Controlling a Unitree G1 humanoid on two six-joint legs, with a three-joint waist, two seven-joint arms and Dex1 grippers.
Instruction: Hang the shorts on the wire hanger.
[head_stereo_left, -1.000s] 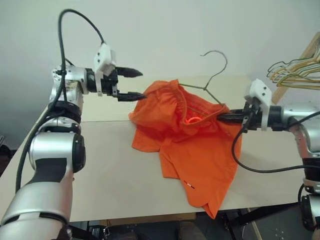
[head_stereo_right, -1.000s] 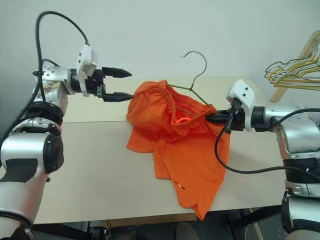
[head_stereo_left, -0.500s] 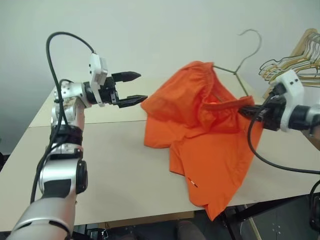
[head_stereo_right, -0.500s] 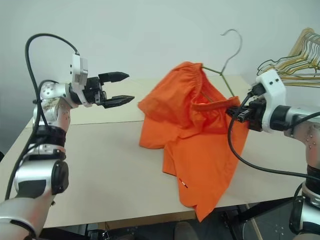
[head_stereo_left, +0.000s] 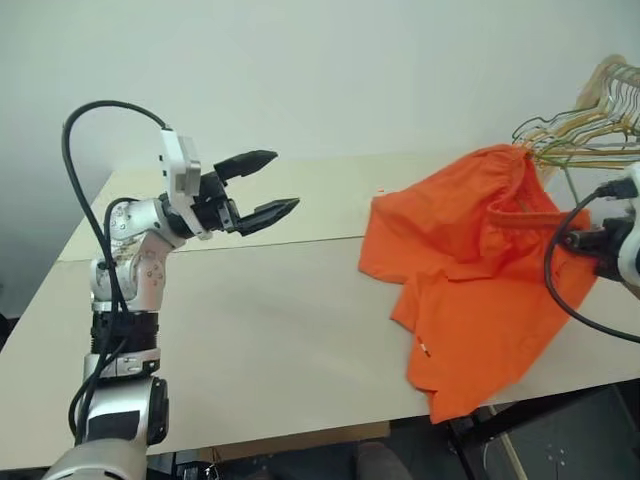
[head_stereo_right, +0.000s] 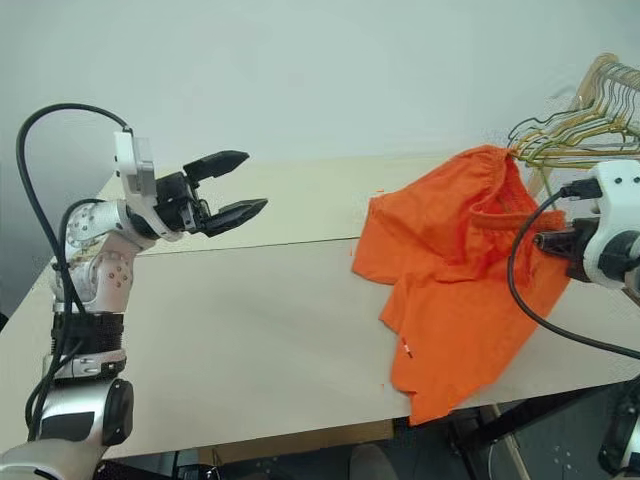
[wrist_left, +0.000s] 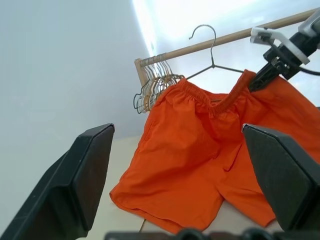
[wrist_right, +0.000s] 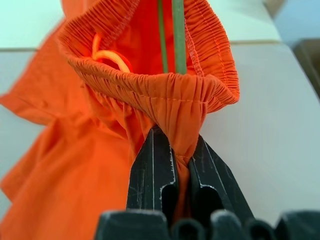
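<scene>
At bench's right end, right pincer (wrist_right: 172, 150) clamps the shorts (head_stereo_left: 470, 260) waistband, wire hanger (wrist_left: 212, 47) threaded inside. Left pincer (head_stereo_left: 262, 185), fingers apart, should steady the hanger before release.

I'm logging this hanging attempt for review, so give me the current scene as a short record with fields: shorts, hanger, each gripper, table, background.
shorts: orange shorts, waistband lifted, legs trailing on the table and over its near edge
wire hanger: wire hanger threaded inside the waistband, hook above it
right gripper: right gripper shut on the gathered waistband
left gripper: left gripper open, holding nothing, apart from the shorts
table: beige table
background: bunch of spare hangers on a wooden rail beside the shorts
</scene>
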